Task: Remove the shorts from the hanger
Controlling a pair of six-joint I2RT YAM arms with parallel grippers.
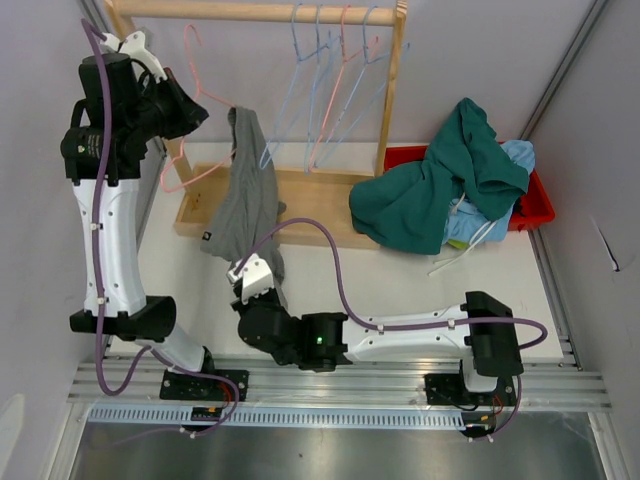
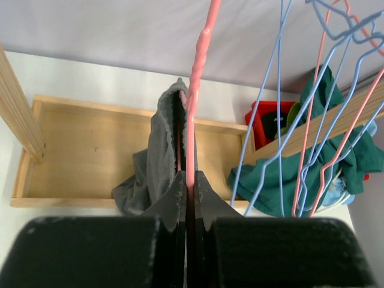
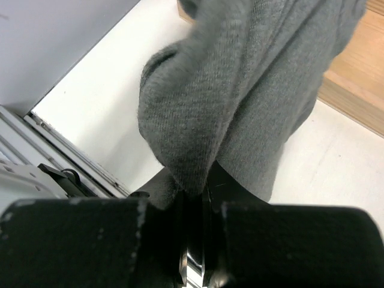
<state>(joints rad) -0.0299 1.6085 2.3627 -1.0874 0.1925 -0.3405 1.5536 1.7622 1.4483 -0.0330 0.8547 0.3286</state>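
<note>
Grey shorts (image 1: 245,195) hang from one end of a pink hanger (image 1: 212,97) in front of the wooden rack. My left gripper (image 1: 198,114) is shut on the pink hanger's wire, high at the left. In the left wrist view the pink hanger (image 2: 198,72) runs up from between the closed fingers of that gripper (image 2: 191,177), with the grey shorts (image 2: 159,150) draped just beyond. My right gripper (image 1: 264,262) is low, shut on the bottom fold of the shorts. In the right wrist view the grey cloth (image 3: 240,90) is pinched in the right gripper (image 3: 195,191).
Several empty blue and pink hangers (image 1: 330,90) hang on the rack's rail beside its right post (image 1: 392,90). The rack's wooden base (image 1: 310,195) lies behind the shorts. A red bin (image 1: 535,208) at the right holds dark teal shorts (image 1: 440,190) and light blue shorts (image 1: 517,155).
</note>
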